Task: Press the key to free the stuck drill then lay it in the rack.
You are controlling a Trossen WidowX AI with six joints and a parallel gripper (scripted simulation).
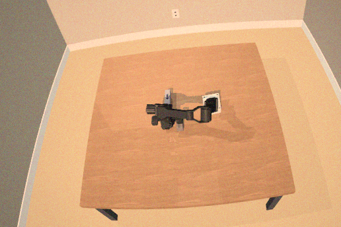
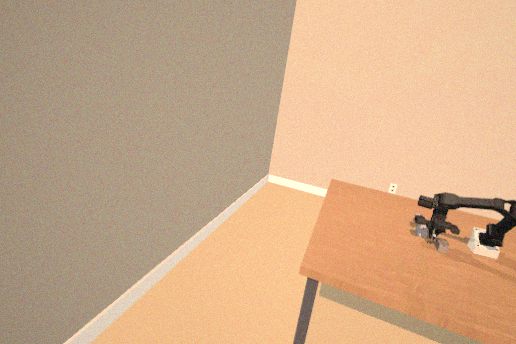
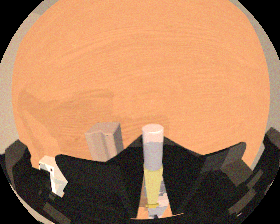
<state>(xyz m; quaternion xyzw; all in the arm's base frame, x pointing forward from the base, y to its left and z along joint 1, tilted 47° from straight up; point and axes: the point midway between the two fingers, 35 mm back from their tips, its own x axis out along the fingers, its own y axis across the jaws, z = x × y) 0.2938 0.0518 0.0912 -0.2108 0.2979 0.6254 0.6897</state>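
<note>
My gripper (image 3: 152, 151) (image 1: 162, 123) (image 2: 434, 230) is shut on the drill (image 3: 152, 163), a slim rod with a pale grey top end and a yellowish lower part, standing up between the dark fingers in the wrist view. The gripper hangs low over the middle of the table. A grey block (image 1: 168, 96) with a small blue part on it stands just behind the arm. A second small grey block (image 1: 180, 125) (image 2: 441, 244) stands just in front of the arm, close to the gripper. In the wrist view a grey block (image 3: 100, 141) stands left of the drill.
The arm's base sits on a white plate (image 1: 207, 98) (image 2: 481, 247) right of the gripper. The wooden table (image 1: 185, 175) (image 2: 380, 276) stands in a room corner, with a wall socket (image 1: 175, 13) on the back wall.
</note>
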